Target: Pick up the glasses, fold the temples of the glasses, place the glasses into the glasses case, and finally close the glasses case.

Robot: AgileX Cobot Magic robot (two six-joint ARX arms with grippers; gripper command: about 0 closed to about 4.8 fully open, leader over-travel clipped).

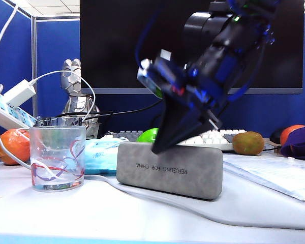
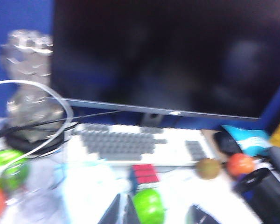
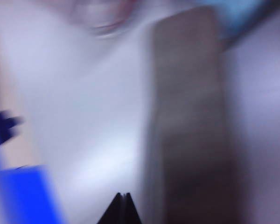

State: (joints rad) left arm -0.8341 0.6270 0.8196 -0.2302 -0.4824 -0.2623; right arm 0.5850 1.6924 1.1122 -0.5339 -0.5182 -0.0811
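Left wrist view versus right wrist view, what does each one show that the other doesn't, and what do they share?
Only the left wrist view shows the monitor, keyboard, silver figurine and green fruit, with the left gripper shut. Only the right wrist view shows the closed glasses case on the white table, with the right gripper shut beside it. Both are blurred, and neither shows the glasses.

Right tool [image 1: 160,147] closed, tip at closed glasses case [image 1: 170,170].
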